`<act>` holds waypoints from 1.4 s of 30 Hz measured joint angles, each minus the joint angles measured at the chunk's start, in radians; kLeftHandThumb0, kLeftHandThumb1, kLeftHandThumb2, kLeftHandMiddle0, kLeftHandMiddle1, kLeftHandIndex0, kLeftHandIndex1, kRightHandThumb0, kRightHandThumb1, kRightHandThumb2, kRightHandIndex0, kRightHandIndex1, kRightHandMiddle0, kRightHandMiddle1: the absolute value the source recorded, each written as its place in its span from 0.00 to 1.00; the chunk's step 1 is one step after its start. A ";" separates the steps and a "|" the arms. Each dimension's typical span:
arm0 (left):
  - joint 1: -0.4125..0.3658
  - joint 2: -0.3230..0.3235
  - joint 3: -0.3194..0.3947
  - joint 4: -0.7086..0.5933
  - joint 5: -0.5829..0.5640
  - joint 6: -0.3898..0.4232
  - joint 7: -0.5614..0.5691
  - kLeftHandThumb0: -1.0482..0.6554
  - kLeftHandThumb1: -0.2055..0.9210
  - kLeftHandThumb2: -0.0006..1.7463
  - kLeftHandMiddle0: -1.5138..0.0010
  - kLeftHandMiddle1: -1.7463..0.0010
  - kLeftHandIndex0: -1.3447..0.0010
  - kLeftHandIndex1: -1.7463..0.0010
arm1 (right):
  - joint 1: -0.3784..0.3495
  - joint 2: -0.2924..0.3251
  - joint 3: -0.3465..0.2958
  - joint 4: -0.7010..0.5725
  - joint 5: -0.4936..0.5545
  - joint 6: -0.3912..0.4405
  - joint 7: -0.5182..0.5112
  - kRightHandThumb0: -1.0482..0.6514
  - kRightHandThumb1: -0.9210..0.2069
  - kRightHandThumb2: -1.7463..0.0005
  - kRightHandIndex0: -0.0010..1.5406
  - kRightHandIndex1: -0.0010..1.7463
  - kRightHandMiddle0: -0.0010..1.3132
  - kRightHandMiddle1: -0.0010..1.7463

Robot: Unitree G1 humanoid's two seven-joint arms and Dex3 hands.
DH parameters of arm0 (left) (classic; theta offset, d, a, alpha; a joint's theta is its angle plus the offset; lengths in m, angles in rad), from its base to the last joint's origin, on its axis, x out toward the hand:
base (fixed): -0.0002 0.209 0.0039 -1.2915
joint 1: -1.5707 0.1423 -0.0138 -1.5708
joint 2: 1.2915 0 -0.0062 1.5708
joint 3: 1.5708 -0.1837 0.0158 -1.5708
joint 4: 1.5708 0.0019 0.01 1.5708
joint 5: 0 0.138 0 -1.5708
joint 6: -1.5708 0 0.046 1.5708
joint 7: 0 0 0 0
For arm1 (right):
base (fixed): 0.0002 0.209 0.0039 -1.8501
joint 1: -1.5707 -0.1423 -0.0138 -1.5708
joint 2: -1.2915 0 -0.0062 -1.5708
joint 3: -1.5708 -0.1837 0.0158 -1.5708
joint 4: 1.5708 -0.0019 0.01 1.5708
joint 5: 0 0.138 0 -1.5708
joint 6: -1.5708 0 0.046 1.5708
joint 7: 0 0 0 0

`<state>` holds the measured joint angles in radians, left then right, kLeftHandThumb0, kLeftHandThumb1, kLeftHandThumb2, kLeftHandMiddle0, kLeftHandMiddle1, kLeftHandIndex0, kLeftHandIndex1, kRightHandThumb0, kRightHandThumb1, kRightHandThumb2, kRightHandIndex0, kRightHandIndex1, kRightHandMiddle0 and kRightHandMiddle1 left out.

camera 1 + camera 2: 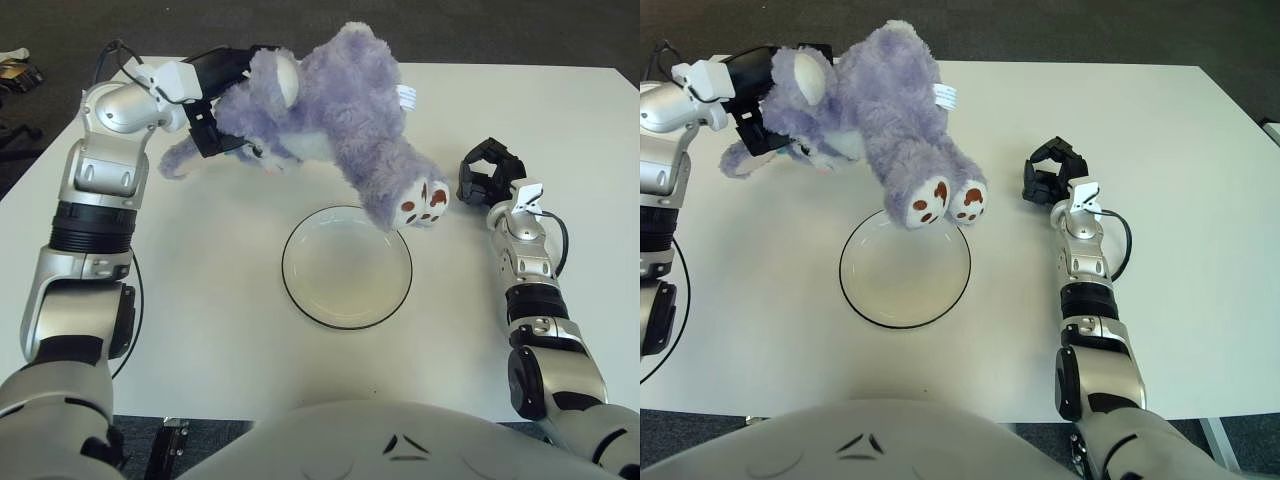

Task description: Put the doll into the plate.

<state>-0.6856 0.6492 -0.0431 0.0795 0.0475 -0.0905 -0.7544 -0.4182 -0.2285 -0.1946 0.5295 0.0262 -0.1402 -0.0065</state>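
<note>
- Your left hand (225, 100) grips the purple doll (335, 120) by its head, up off the table (200, 300).
- Its feet hang over the plate's (346, 267) far edge.
- Your right hand (487, 172) shows curled and empty, right of the plate.

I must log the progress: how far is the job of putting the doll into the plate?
Done: the left robot hand has gripped the doll and lifted it. In hand: its feet hang at the plate rim. Left: lowering and releasing it. The right robot hand is idle right of the plate.
</note>
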 measured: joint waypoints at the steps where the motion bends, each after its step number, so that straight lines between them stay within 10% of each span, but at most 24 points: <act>1: 0.007 0.003 0.000 -0.012 0.004 0.004 0.000 0.61 0.09 1.00 0.36 0.07 0.47 0.00 | 0.000 0.000 0.000 -0.001 0.000 0.001 0.000 0.34 0.49 0.28 0.84 1.00 0.44 1.00; 31: 0.084 0.018 0.000 -0.152 -0.046 0.103 -0.039 0.61 0.10 1.00 0.39 0.05 0.48 0.00 | 0.000 -0.002 -0.004 -0.002 0.016 0.009 0.019 0.34 0.48 0.29 0.85 1.00 0.43 1.00; 42: 0.140 -0.008 -0.008 -0.168 -0.043 0.020 -0.027 0.61 0.10 1.00 0.38 0.05 0.48 0.00 | 0.000 -0.007 0.000 -0.003 0.018 0.013 0.018 0.34 0.48 0.29 0.85 1.00 0.43 1.00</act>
<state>-0.5459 0.6409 -0.0513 -0.0884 0.0043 -0.0706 -0.7811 -0.4178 -0.2351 -0.1943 0.5263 0.0437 -0.1270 0.0113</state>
